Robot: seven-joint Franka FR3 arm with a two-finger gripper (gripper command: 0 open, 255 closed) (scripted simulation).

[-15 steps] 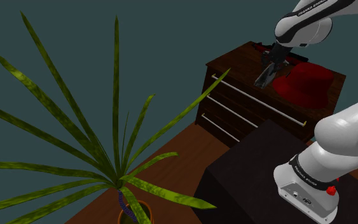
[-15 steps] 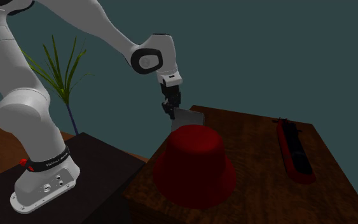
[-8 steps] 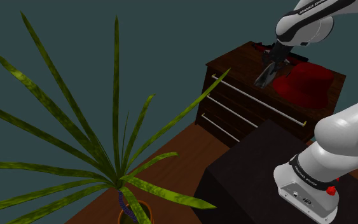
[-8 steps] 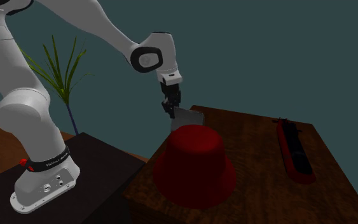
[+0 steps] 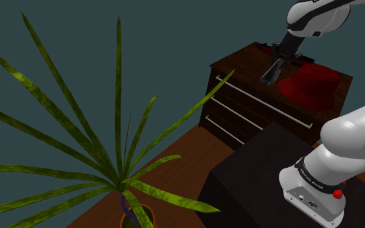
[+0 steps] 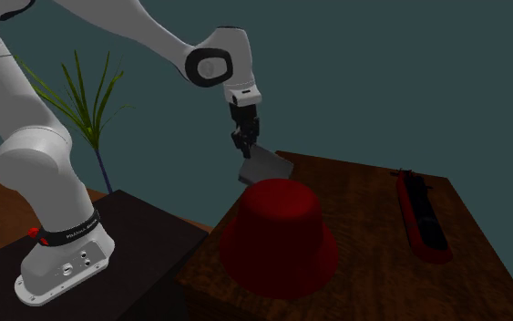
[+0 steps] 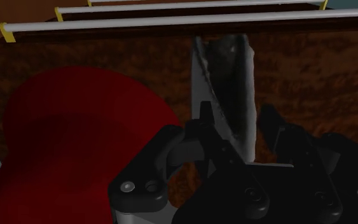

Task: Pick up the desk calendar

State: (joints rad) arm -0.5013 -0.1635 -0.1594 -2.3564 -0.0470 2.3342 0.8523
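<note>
The desk calendar is a small grey folded card, and my gripper is shut on its upper edge. It hangs tilted just above the dark wooden dresser top, behind the red hat. From the shoulder camera, the calendar dangles below the gripper, over the dresser top. Seen from the wrist, the calendar stands clasped between the black fingers, with the gripper above the dresser top.
The red hat sits on the dresser close beside the calendar. A long red and black object lies at the dresser's far side. A spiky potted plant stands on the floor. The dark stand adjoins the dresser.
The gripper has risen a little with the calendar in it. The calendar has tipped more and stands clear of the dresser top.
</note>
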